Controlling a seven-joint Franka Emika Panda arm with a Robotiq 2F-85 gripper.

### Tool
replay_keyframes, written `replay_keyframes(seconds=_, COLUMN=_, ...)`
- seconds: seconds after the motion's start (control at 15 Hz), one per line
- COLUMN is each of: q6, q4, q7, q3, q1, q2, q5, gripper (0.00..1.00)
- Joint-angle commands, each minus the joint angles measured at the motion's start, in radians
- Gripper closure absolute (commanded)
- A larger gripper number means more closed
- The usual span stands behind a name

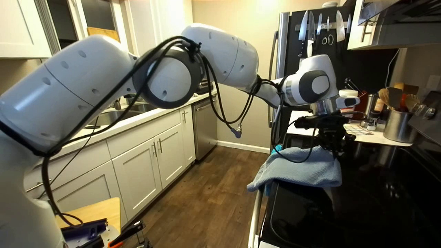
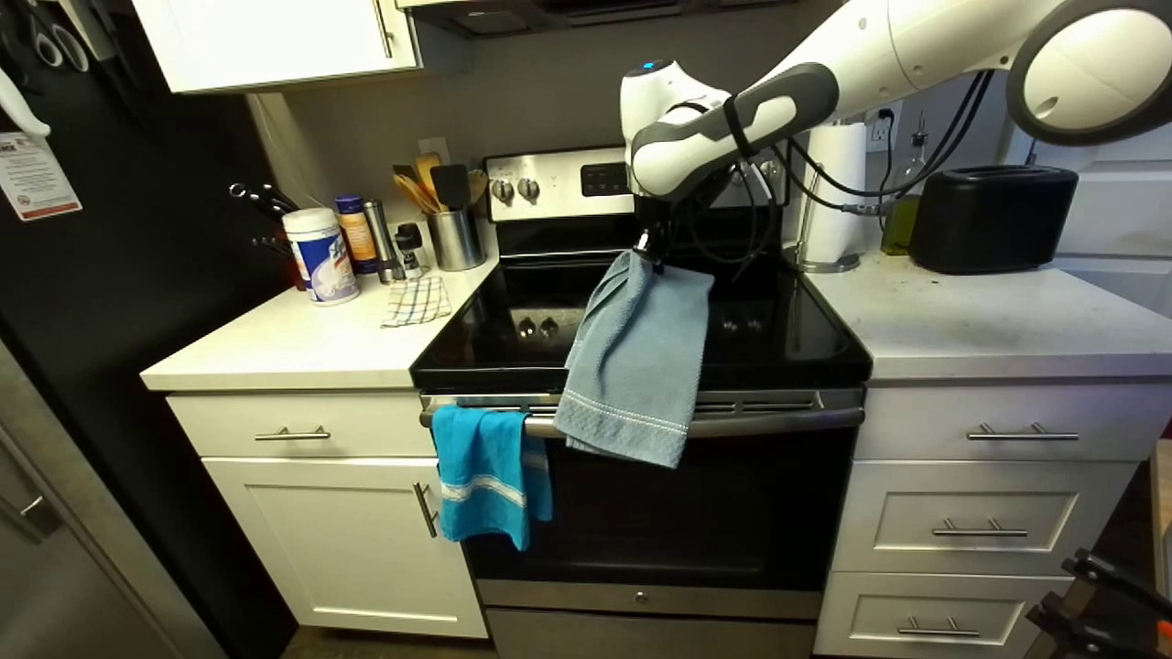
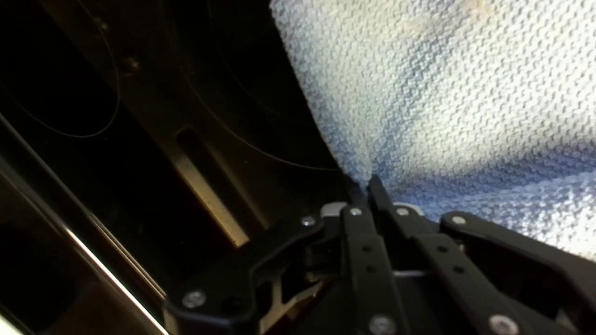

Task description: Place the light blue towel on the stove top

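The light blue towel (image 2: 641,357) hangs from my gripper (image 2: 648,258) in an exterior view. Its upper part is over the black stove top (image 2: 485,339), and its lower end drapes over the front edge, in front of the oven handle. In an exterior view the towel (image 1: 303,168) lies bunched across the front edge of the stove top (image 1: 303,220), with the gripper (image 1: 333,146) at its inner end. In the wrist view the fingertips (image 3: 365,188) are closed on a corner of the towel (image 3: 447,93), with the dark stove top (image 3: 260,116) beside it.
A brighter blue towel (image 2: 481,471) hangs on the oven handle (image 2: 778,421). A utensil crock (image 2: 455,240), a wipes tub (image 2: 320,256) and a checked cloth (image 2: 417,302) are on the counter. A paper towel roll (image 2: 835,192) and black toaster (image 2: 993,220) stand across the stove.
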Motion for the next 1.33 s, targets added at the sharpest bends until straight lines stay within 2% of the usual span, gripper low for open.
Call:
replay_keyframes(seconds=0.0, q6=-0.053, q4=0.133, q7=-0.072, q3=0.005, q1=-0.043, q2=0.068, q5=0.030, gripper=0.99)
replay_keyframes(seconds=0.47, q6=-0.124, q4=0.308, q7=-0.089, q3=-0.008, q1=-0.093, q2=0.155, q5=0.029, gripper=0.99)
replay_keyframes(seconds=1.27, q6=-0.137, q4=0.409, q7=-0.064, q3=-0.006, q1=-0.146, q2=0.208, q5=0.003, gripper=0.99)
